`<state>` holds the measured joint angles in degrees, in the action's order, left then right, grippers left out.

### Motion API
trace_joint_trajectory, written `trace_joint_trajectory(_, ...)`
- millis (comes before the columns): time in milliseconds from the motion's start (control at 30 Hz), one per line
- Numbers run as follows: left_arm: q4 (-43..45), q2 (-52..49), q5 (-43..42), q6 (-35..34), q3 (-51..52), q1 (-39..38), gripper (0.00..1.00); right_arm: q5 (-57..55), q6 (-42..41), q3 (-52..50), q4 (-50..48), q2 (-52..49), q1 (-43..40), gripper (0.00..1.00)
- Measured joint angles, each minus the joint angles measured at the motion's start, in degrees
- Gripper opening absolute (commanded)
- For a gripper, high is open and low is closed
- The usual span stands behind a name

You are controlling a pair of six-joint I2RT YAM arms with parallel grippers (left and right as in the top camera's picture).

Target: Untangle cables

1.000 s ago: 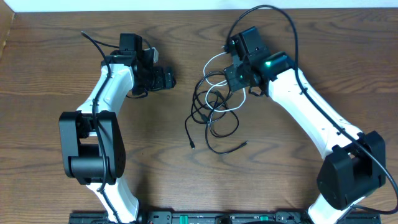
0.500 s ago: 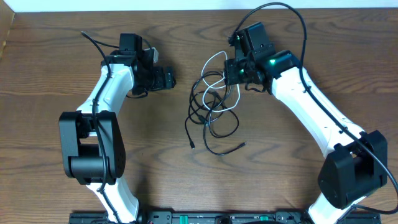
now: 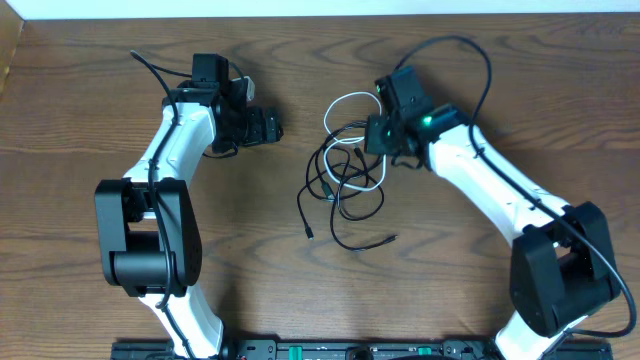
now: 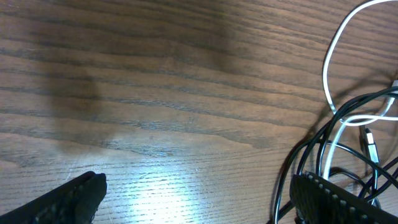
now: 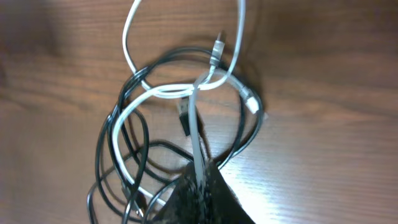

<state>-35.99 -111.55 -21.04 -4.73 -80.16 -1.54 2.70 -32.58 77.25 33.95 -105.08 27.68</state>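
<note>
The long black cable and the shorter white cable lie tangled in loops on the wooden table's middle. In the right wrist view the white cable loops through the black cable. My right gripper is shut on a strand of the white cable, which runs up from between its fingers; it sits at the tangle's right edge. My left gripper is open and empty, left of the tangle. The cables show at the right of the left wrist view.
The thick black arm cable arcs above the right arm. The table's far edge meets a white wall. A loose black plug end and another point toward the front.
My right gripper has moved down and slightly toward the front with the white cable, pulling its loop; the tangle shifted a little. The left arm has not moved.
</note>
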Motion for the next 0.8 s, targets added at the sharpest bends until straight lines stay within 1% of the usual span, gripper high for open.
trace_joint_trajectory(133,-0.02,0.0,0.0,0.0,0.0,0.0,0.98,4.72,-0.33,-4.79,-5.42,-0.2,1.75,0.01)
trace_joint_trajectory(233,-0.02,0.0,0.0,0.0,0.0,-0.02,0.98,15.89,3.78,-5.64,-13.55,-0.61,1.62,0.01)
trace_joint_trajectory(333,-0.07,0.0,0.0,0.0,0.02,0.0,0.98,29.86,7.65,-5.35,-22.73,-0.5,0.17,0.01)
trace_joint_trajectory(433,-0.02,0.0,0.0,0.0,0.02,0.0,0.98,35.76,8.74,-5.31,-23.91,0.7,-2.32,0.01)
trace_joint_trajectory(567,-0.02,0.0,0.0,0.0,0.02,0.0,0.98,37.44,8.9,-5.31,-23.08,1.68,-5.38,0.01)
trace_joint_trajectory(733,0.0,0.0,0.0,0.0,0.02,0.0,0.98,29.33,6.36,-5.29,-16.81,1.84,-6.21,0.01)
trace_joint_trajectory(800,-0.02,0.0,0.0,0.02,0.02,-0.02,0.96,27.3,5.92,-5.29,-15.8,1.84,-6.25,0.01)
